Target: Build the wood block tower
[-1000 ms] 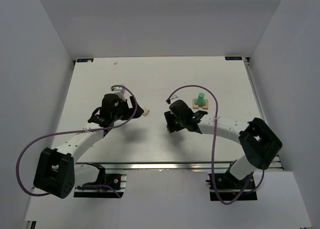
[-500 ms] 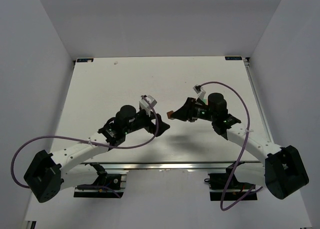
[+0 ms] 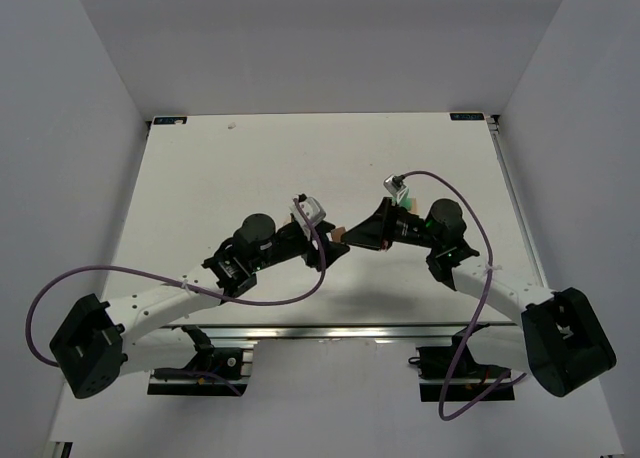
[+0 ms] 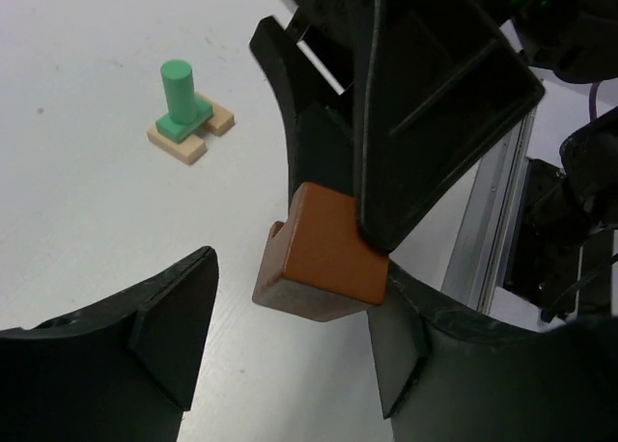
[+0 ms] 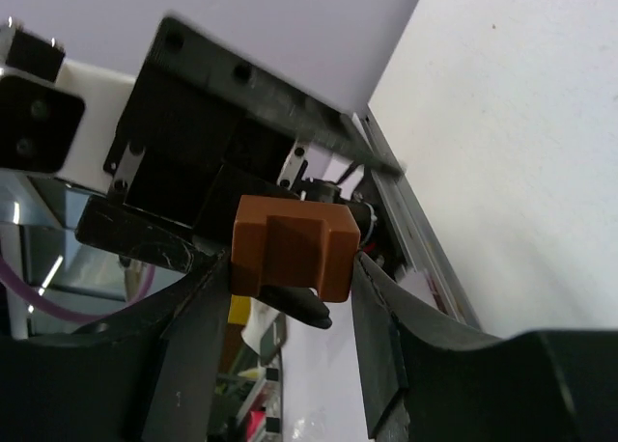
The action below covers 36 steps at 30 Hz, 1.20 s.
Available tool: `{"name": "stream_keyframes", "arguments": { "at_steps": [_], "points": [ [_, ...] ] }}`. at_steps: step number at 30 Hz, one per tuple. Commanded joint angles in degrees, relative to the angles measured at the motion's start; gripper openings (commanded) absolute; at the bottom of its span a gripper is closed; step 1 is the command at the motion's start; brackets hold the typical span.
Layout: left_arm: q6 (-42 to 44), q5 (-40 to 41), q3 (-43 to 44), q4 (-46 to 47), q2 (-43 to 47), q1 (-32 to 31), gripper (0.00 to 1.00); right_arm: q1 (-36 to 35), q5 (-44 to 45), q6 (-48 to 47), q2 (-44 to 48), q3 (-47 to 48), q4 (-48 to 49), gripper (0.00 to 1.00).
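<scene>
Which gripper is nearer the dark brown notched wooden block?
Right. The right gripper clamps the dark brown notched wooden block; the left gripper sits open around it, not gripping.

no readable text, no labels, no brands, no numbers

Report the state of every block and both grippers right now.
Dark brown notched wooden block: gripped, held clear of the white table.
Right gripper: shut on the brown block.
Left gripper: open, one finger on either side of the brown block.
Mint green wooden peg: upright on the tan base.
Pale tan flat wooden base: lying flat on the table, under the peg.
</scene>
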State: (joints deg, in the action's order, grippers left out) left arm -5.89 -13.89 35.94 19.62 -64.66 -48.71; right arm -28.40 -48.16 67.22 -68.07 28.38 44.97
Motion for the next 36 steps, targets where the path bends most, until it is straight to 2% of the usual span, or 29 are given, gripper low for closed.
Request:
{"name": "stream_keyframes", "arguments": {
  "at_steps": [1,2,4,5,7,10,12,14,15,16,20,21,22,23,26,28,33,36],
  "points": [
    [2.9,-1.4,2.2,1.74,0.68,0.19,0.69,-0.07,-4.49,6.87,-0.04,-0.25,11.53,0.28],
    [2.99,-1.75,2.37,1.74,0.68,0.11,0.59,-0.07,-4.48,6.7,0.05,-0.26,11.28,0.28],
    [3.08,-2.19,2.46,1.74,0.59,0.19,0.5,-0.07,-4.57,6.43,-0.22,-0.08,10.75,0.28],
    [3.16,-2.54,2.64,1.65,0.5,0.02,0.42,-0.07,-4.66,6.26,-0.3,0.01,10.58,0.28],
    [3.17,-2.98,2.82,1.65,0.5,0.02,0.36,-0.07,-4.49,6.08,-0.74,-0.08,10.49,0.29],
    [3.52,-3.6,3.52,0.87,0.68,0.02,0.18,0.19,-3.35,5.29,-0.83,-0.26,9.44,0.3],
    [3.95,-3.78,4.31,-0.53,0.85,0.02,0.12,0.37,-3.08,3.02,-0.48,0.27,6.81,0.3],
    [4.74,-4.12,4.83,-1.16,1.03,0.02,0.11,0.45,-2.55,1.25,0.22,0.62,4.7,0.3],
    [5.27,-4.21,5.36,-1.59,1.03,-0.07,0.07,0.45,-2.03,-0.76,0.92,1.23,1.9,0.33],
    [5.45,-4.22,5.8,-2.03,0.94,0.02,0.07,0.54,-1.41,-1.99,1.36,1.5,0.14,0.43],
    [8.43,-6.24,9.49,-5.72,-2.04,0.02,0.06,2.56,4.55,-9.82,4.87,3.87,-13.75,0.58],
    [9.48,-5.63,10.45,-8.6,-2.74,0.02,0.06,3.17,6.74,-10.44,6.88,3.61,-15.94,0.66],
    [10.19,-5.45,12.03,-9.85,-3.53,0.02,0.05,5.01,7.55,-10.79,7.95,3.61,-17.27,0.82],
    [10.98,-5.36,12.39,-10.56,-4.93,0.02,0.04,6.24,8.6,-11.23,9.09,3.61,-18.94,0.87],
    [12.74,-4.92,14.06,-11.7,-7.83,0.02,0.03,12.04,11.42,-13.69,13.65,4.14,-25.44,0.89],
    [13.01,-3.69,16.34,-12.49,-9.33,0.02,0.03,16.7,8.53,-14.57,14.63,3.96,-27.03,0.89],
    [19.41,-3.42,22.4,-22.06,-17.05,0.02,0.03,24.95,4.05,-16.15,16.13,3.61,-30.55,0.89],
    [22.32,-1.49,27.41,-27.07,-21.88,0.02,0.01,29.78,4.65,-18.96,17.62,3.78,-34.06,0.89]
  ]
}}
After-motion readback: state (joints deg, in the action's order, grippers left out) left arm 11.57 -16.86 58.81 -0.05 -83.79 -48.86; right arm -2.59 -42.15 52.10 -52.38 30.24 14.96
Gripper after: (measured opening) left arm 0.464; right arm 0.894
